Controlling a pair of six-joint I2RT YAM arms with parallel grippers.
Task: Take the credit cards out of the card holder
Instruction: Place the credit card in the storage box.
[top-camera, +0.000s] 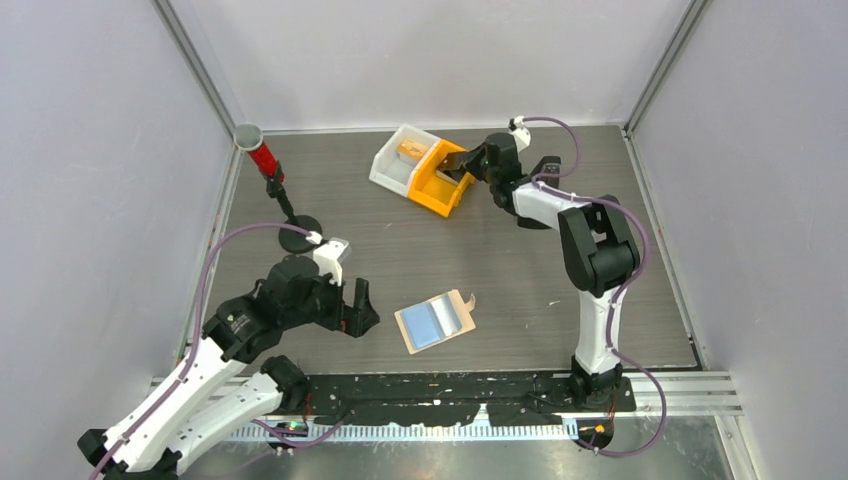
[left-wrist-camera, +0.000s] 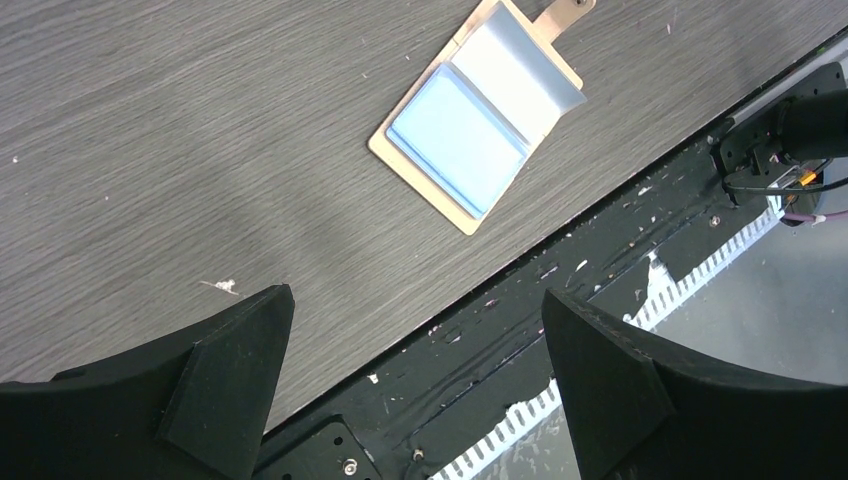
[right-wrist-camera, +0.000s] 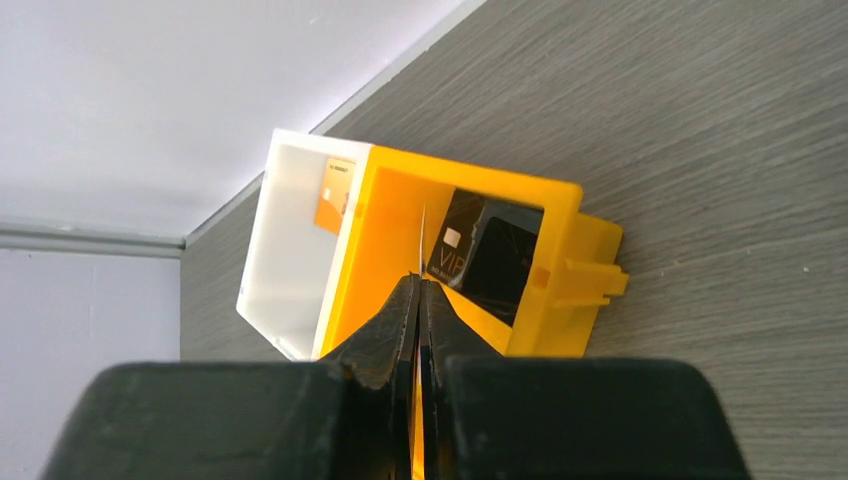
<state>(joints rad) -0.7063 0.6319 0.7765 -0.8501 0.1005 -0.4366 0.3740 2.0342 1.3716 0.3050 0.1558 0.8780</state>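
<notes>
The right gripper (right-wrist-camera: 418, 282) is pinched shut on a thin card (right-wrist-camera: 422, 230) over the orange bin (right-wrist-camera: 380, 220). The left gripper (left-wrist-camera: 415, 300) gapes wide and empty. Only clear plastic sleeves show in the holder (left-wrist-camera: 422, 182) on the table (left-wrist-camera: 200, 150) — no cards in sight.

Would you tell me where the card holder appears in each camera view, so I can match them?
Top external: card holder lies low centre, just beyond the black rail.
Left wrist: holder upper centre, up-left of that rail.
Right wrist: not in view.
Shared landmark: the rail.
</notes>
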